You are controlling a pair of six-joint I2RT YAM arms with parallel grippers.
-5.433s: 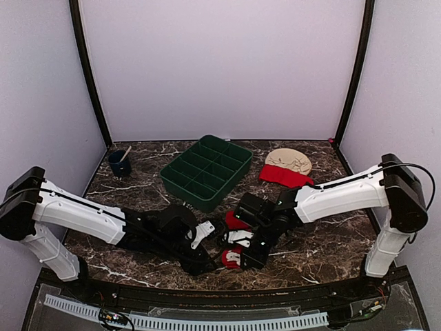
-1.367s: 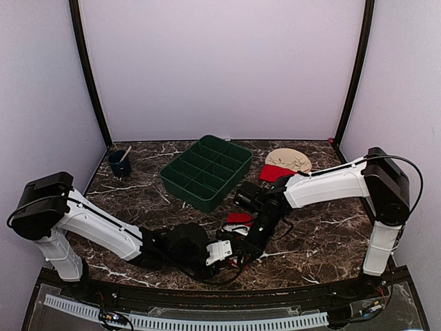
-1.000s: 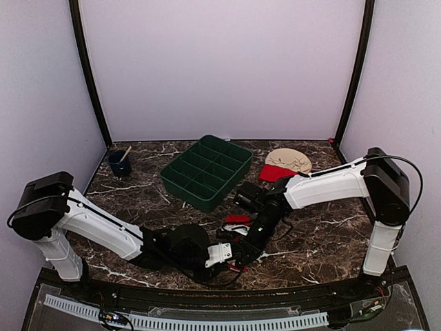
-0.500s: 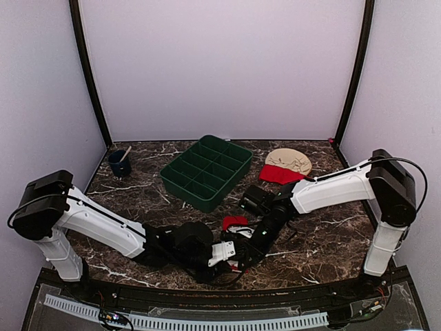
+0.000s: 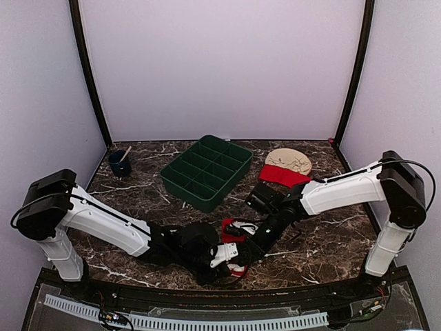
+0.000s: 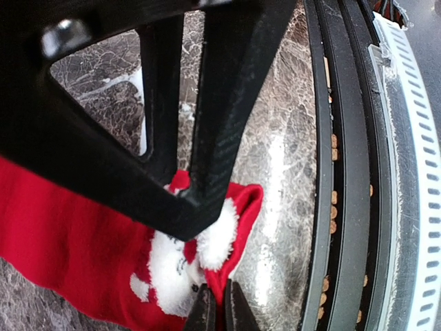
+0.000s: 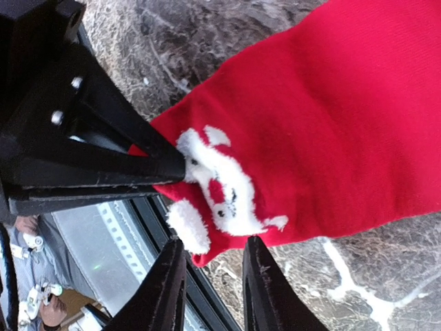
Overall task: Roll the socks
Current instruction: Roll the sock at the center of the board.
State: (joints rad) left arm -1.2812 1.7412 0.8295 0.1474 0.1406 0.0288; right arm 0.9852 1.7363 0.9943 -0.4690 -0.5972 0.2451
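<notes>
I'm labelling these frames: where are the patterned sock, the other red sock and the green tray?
patterned sock (image 7: 344, 124): right wrist view, on its plain red body.
other red sock (image 5: 286, 176): top view, on its middle.
green tray (image 5: 185, 194): top view, on its near-left outer wall.

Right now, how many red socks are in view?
2. Near sock lies by the front edge, its end pinched by the left gripper. Far sock lies back right, beside the beige cloth. More may be hidden.
</notes>
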